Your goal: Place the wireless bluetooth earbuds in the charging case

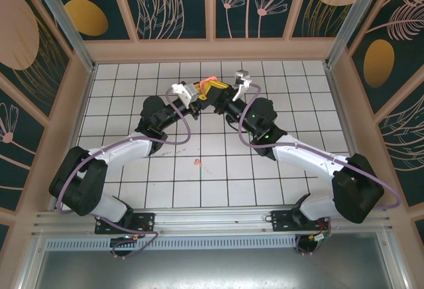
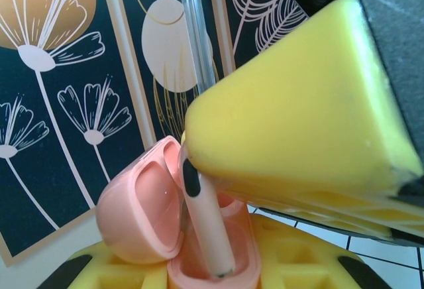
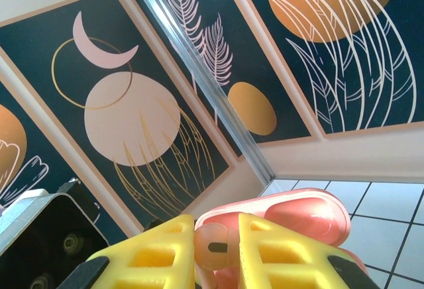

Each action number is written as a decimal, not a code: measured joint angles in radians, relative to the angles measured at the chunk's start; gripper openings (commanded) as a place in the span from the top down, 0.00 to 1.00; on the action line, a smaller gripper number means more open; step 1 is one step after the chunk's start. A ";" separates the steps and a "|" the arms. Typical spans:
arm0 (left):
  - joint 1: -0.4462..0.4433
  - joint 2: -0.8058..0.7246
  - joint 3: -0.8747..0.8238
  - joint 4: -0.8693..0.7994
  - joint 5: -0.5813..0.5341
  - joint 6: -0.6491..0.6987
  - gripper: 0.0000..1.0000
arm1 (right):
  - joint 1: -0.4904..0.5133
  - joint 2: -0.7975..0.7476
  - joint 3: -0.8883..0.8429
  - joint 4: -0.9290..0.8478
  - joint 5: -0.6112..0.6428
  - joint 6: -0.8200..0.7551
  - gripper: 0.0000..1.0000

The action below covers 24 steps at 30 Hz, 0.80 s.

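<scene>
The salmon-pink charging case [image 2: 142,219] stands with its lid hinged open, and my left gripper [image 2: 207,274] is shut on its base between yellow fingers [image 2: 301,256]. A salmon earbud [image 2: 211,226] stands stem-down with its tip inside a socket of the case. My right gripper [image 3: 215,246] is shut on the earbud's [image 3: 213,246] head, just above the open lid [image 3: 298,213]. One yellow finger [image 2: 291,116] of the right gripper looms over the case in the left wrist view. Both grippers [image 1: 199,94] [image 1: 222,93] meet at the far middle of the tiled floor.
A small salmon-red piece [image 1: 197,162] lies alone on the white tiles [image 1: 218,176] between the two arms. Patterned walls and a metal corner post [image 3: 199,77] close in the far side. Open tiles lie to either side of the arms.
</scene>
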 measured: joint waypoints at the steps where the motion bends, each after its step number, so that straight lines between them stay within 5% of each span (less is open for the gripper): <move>1: 0.000 0.000 0.000 -0.002 0.000 0.000 1.00 | 0.000 0.000 0.000 -0.001 0.000 -0.001 0.81; 16: 0.000 0.000 0.008 -0.008 -0.007 0.000 1.00 | 0.016 -0.004 0.001 -0.021 0.052 -0.063 0.82; 24: -0.001 0.000 0.009 -0.024 -0.019 0.000 1.00 | 0.021 -0.003 0.024 -0.071 0.052 -0.077 0.67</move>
